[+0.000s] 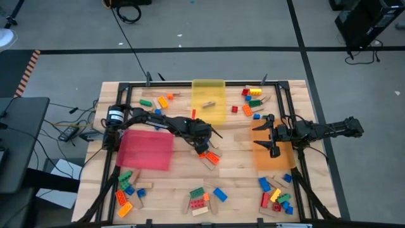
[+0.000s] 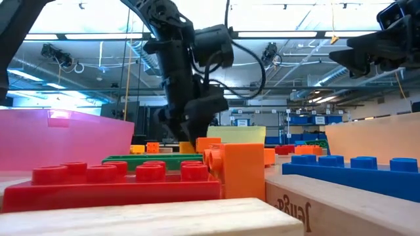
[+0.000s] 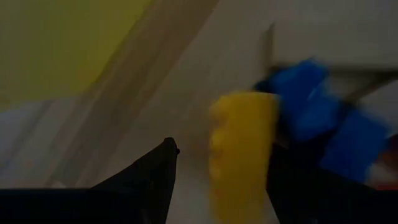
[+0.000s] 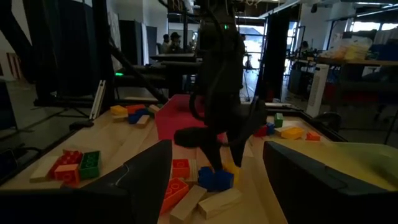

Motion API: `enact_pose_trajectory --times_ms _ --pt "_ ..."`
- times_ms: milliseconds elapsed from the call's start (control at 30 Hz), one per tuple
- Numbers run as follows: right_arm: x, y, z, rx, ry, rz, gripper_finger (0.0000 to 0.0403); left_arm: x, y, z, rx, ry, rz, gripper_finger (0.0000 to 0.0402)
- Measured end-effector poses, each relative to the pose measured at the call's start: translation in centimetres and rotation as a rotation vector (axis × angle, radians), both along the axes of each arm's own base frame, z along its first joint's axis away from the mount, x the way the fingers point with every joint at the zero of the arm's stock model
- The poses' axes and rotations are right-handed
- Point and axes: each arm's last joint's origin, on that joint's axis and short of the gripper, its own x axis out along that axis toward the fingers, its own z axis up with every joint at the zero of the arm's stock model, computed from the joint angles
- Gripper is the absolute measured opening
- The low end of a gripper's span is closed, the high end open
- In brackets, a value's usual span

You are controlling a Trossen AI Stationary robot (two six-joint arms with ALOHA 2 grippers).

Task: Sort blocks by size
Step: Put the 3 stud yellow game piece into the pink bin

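Grey workshop floor surrounds my wooden worktop (image 1: 183, 174), and from what I can see the sorting has barely begun. One tan wooden block (image 1: 208, 104) lies in the yellow tray (image 1: 209, 88); the red tray (image 1: 147, 151) and orange tray (image 1: 273, 158) look bare from above. Nearly all the blocks (image 1: 276, 196) sit loose in scattered heaps — along the far edge and in three clusters at the near edge.

My left gripper (image 1: 204, 149) is down at the middle of the worktop, among a small knot of pieces. Its wrist camera shows a yellow brick (image 3: 242, 149) between the fingers (image 3: 155, 174), with blue bricks (image 3: 323, 118) just beside it. The fingers stand part-way apart, and I judge they are closing round the yellow brick, though I cannot tell whether they have firm contact. My right gripper (image 1: 273, 136) hovers over the orange tray, its fingers wide and holding nothing.

Hard to read: the left wrist view is dim and smeared, so the brick's size is unclear. From table height, near bricks fill the foreground and hide the left fingertips — the trays' floors are also out of sight there.
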Motion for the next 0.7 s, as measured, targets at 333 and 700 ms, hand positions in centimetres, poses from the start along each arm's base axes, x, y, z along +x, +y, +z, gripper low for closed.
enact_pose_trajectory --times_ms 333,700 --pt "0.0 0.0 0.0 0.0 0.0 0.0 0.0271 0.16 0.09 0.18 -0.006 -0.021 0.002 0.02" --pt "0.01 0.0 -0.01 0.0 0.001 0.0 0.0271 0.08 -0.05 0.14 -0.011 -0.01 -0.007 0.0093"
